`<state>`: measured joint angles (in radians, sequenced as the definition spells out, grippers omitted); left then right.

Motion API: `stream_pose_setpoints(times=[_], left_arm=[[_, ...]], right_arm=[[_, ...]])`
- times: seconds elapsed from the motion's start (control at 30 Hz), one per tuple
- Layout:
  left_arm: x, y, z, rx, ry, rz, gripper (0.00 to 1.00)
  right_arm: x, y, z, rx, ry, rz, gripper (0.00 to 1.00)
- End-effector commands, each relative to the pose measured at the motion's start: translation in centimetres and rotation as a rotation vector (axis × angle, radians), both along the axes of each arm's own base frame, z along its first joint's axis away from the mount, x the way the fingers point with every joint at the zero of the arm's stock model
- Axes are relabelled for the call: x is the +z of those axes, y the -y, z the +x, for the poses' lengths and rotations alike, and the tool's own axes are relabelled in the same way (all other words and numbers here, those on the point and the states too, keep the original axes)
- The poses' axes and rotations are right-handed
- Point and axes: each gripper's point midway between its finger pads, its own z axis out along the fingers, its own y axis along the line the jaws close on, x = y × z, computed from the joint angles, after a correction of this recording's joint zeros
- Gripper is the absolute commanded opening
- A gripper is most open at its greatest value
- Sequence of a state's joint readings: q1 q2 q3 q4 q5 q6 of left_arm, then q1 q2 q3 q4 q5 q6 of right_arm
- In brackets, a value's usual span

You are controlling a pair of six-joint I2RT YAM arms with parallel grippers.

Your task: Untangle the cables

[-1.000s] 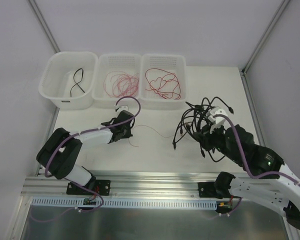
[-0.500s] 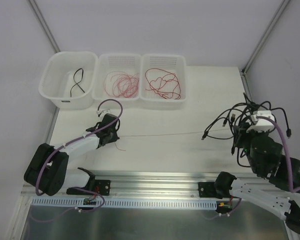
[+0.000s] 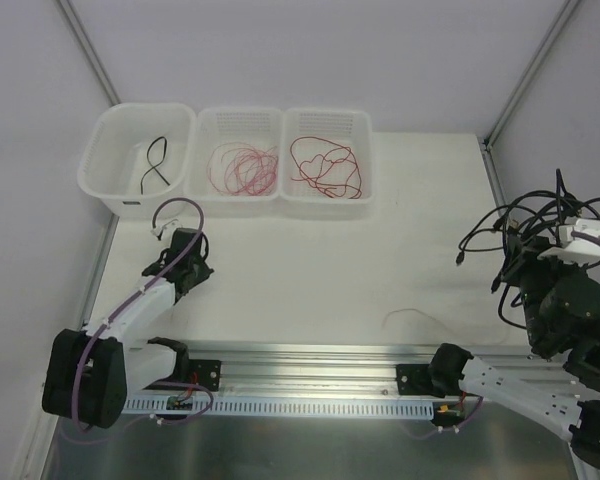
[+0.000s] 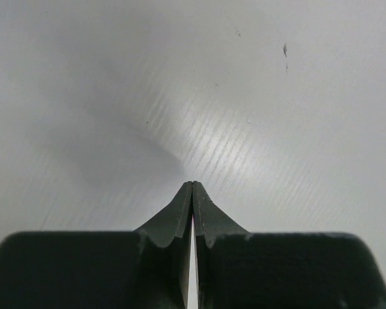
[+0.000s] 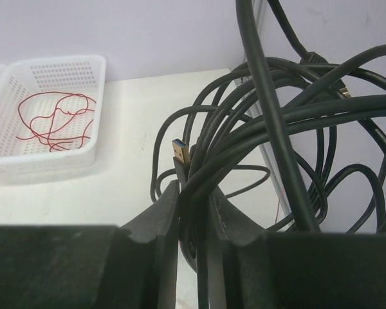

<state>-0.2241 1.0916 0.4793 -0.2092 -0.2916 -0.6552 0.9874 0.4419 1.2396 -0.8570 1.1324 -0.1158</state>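
Observation:
My right gripper (image 3: 530, 262) (image 5: 192, 193) is shut on a bundle of black cables (image 3: 515, 230) (image 5: 296, 129), lifted at the table's right edge. Its loops hang around the fingers, and a USB plug (image 5: 180, 151) sticks up beside the left finger. A fine pale wire (image 3: 412, 313) lies slack on the table near the front rail. My left gripper (image 3: 183, 255) (image 4: 192, 187) is shut just above the bare table at the left. Only a faint pinkish trace shows in its jaw gap, and I cannot tell whether a wire is pinched there.
Three white bins stand along the back. The tub (image 3: 105, 170) holds a black cable (image 3: 155, 163). The middle basket (image 3: 238, 118) holds pinkish-red wires (image 3: 242, 168). The right basket (image 3: 327, 118) (image 5: 83, 67) holds a red wire (image 3: 325, 168) (image 5: 55, 122). A metal rail (image 3: 300, 355) runs along the front.
My right gripper has carried the black bundle from mid-table to the right edge. My left gripper has pulled away to the left. The fine wire stretched between them now lies slack.

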Motion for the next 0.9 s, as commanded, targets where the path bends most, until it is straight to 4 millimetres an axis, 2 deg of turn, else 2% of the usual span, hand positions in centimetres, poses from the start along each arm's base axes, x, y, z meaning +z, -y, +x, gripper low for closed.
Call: stream_pose_setpoints(times=[0.0, 0.07, 0.1, 0.17, 0.2, 0.27, 0.33, 0.4, 0.43, 0.47, 0.5, 0.57, 0.6, 0.63, 0.7, 0.8, 0.87], left_arm=[[0.7, 0.3, 0.1, 0.013, 0.022, -0.052, 0.00], [1.5, 1.9, 0.6, -0.061, 0.043, -0.111, 0.00], [2.4, 2.5, 1.2, -0.108, 0.079, -0.122, 0.07], [3.3, 4.5, 1.4, -0.200, 0.113, -0.178, 0.12], [4.3, 5.1, 1.5, -0.232, 0.153, -0.196, 0.22], [5.8, 7.4, 1.6, -0.323, 0.211, -0.252, 0.36], [8.1, 9.1, 1.6, -0.393, 0.286, -0.293, 0.63], [10.5, 11.4, 1.0, -0.495, 0.346, -0.336, 0.75], [11.3, 12.0, 0.8, -0.523, 0.365, -0.345, 0.79], [12.2, 12.6, 0.5, -0.552, 0.388, -0.360, 0.88], [13.7, 13.4, 0.1, -0.591, 0.425, -0.384, 0.90], [15.4, 14.7, -0.9, -0.652, 0.460, -0.423, 0.96], [17.2, 15.4, -1.6, -0.686, 0.500, -0.463, 0.97], [18.0, 16.0, -2.2, -0.720, 0.519, -0.485, 0.97], [19.9, 16.7, -3.1, -0.763, 0.567, -0.516, 0.99], [21.9, 18.1, -4.4, -0.854, 0.626, -0.550, 0.99], [21.9, 18.5, -4.7, -0.891, 0.641, -0.532, 0.99]], right_arm=[[4.1, -1.4, 1.0, 0.029, 0.079, 0.024, 0.09], [5.0, -3.7, 1.4, 0.127, 0.076, 0.031, 0.08], [4.8, -5.4, 2.1, 0.161, 0.048, 0.006, 0.08], [4.7, -8.4, 2.5, 0.273, 0.003, -0.001, 0.08], [4.0, -10.4, 3.3, 0.307, -0.042, -0.036, 0.08], [3.2, -13.1, 3.4, 0.402, -0.092, -0.040, 0.06], [2.5, -15.6, 4.1, 0.459, -0.131, -0.057, 0.04], [2.2, -17.6, 4.1, 0.530, -0.153, -0.048, 0.03], [1.8, -18.9, 4.4, 0.555, -0.174, -0.056, 0.02], [1.7, -19.8, 4.4, 0.589, -0.187, -0.054, 0.02], [1.7, -20.3, 4.6, 0.598, -0.192, -0.058, 0.02], [1.4, -21.8, 5.2, 0.617, -0.211, -0.069, 0.01], [1.4, -22.3, 5.4, 0.621, -0.216, -0.073, 0.01], [1.8, -22.7, 5.7, 0.627, -0.207, -0.068, 0.01], [1.5, -24.0, 6.1, 0.650, -0.223, -0.070, 0.01], [2.1, -25.7, 6.4, 0.703, -0.220, -0.045, 0.01], [3.5, -26.8, 5.8, 0.766, -0.199, -0.014, 0.01]])
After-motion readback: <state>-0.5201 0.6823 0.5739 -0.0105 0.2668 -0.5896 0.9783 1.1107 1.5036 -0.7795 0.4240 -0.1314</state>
